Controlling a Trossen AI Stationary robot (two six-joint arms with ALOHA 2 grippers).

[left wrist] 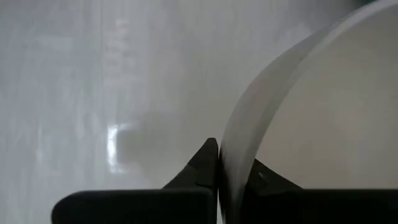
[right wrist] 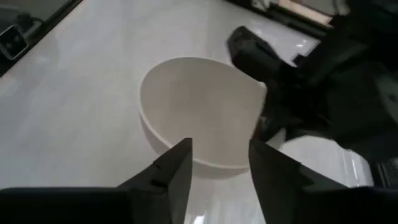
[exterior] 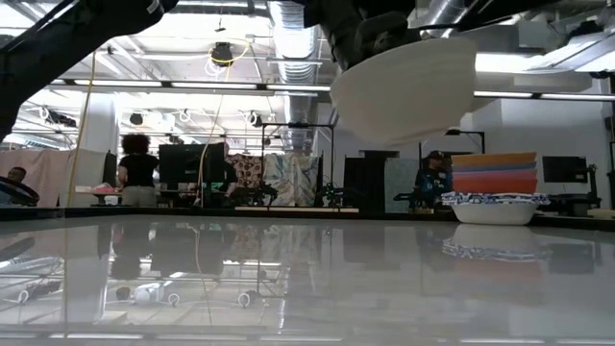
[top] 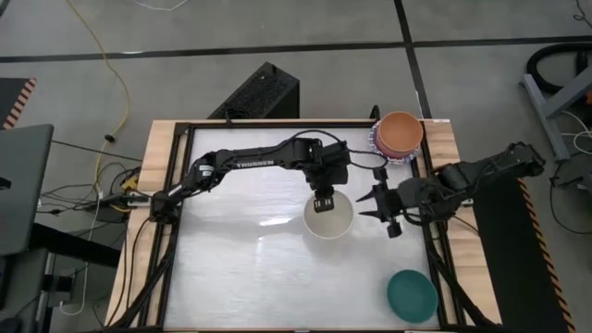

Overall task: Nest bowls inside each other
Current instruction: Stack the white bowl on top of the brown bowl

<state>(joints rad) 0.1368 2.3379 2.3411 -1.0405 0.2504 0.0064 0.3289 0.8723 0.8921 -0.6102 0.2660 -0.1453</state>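
Note:
A cream bowl (top: 330, 220) hangs above the table's middle, with my left gripper (top: 324, 201) shut on its far rim; the low view shows the cream bowl (exterior: 404, 91) well above the tabletop. My right gripper (top: 375, 209) stands open just right of that bowl, with nothing between its fingers (right wrist: 179, 163). At the far right corner stands a stack of nested bowls (top: 400, 135), an orange one on top and a white, blue-patterned one (exterior: 495, 208) at the bottom, resting on the table. A teal bowl (top: 412, 296) sits upright near the front right. My left gripper pinches the cream bowl's rim (left wrist: 225, 163) on its far side, one finger inside the bowl and one outside. The fingers slant down onto it from above and from the far side. The bowl hangs clear of the table, mouth up and somewhat tilted.
The white tabletop (top: 240, 268) is bare on its left and near parts. A black frame rail (top: 435, 259) runs along the right edge beside my right arm. Beyond the table are desks, screens and people in the room.

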